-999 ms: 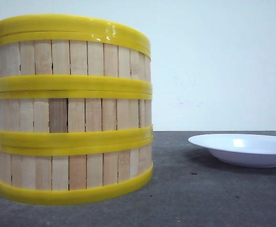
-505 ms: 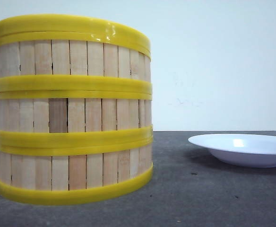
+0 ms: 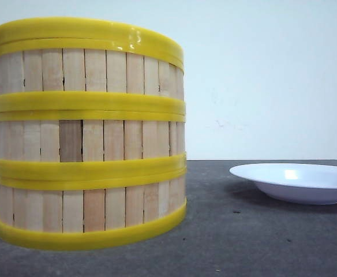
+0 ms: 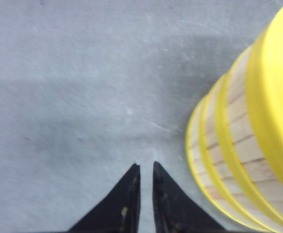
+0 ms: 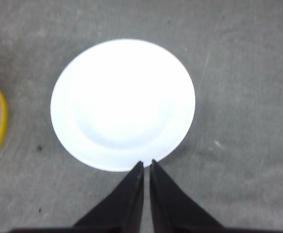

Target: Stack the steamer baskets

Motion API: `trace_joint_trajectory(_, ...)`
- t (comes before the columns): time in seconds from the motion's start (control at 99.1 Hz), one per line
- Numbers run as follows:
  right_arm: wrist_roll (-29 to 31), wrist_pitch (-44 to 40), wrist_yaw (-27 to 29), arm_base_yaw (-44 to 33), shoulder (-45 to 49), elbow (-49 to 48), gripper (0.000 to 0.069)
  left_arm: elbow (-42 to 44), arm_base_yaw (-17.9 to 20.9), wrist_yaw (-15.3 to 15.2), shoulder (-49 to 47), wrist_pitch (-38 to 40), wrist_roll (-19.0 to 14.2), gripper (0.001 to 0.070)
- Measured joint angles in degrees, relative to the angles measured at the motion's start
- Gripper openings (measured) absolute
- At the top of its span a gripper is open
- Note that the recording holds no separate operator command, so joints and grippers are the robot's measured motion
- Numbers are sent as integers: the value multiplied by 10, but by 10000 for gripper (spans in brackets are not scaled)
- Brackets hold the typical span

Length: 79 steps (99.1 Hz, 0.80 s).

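Three steamer baskets (image 3: pixel 88 133) stacked upright on grey bench (image 3: pixel 243 248), white plate (image 3: pixel 298 182) at 3 o'clock, apart. Left gripper (image 4: pixel 144 167) and right gripper (image 5: pixel 146 164) fingers nearly closed, empty.

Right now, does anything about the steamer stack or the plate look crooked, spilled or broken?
Nothing stands out. The three steamer baskets sit in one upright stack on the grey table, rims roughly lined up, though the bands between tiers look slightly uneven. The white plate sits apart, empty and whole.
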Motion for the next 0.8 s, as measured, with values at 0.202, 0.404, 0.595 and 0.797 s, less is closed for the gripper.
trace_joint_trajectory(0.202, 0, 28, 0, 0, 0, 0, 16, -111, -17, -1, -126, 152, -2, 18)
trace_joint_trajectory(0.404, 0, 59, 0, 0, 0, 0, 16, -268, -20, -3, -252, 284, -49, 18)
trace_joint_trajectory(0.595, 0, 84, 0, 0, 0, 0, 16, -417, -23, -9, -349, 373, -65, 18)
trace_joint_trajectory(0.797, 0, 98, 0, 0, 0, 0, 16, -508, -32, -32, -451, 409, -68, 18)
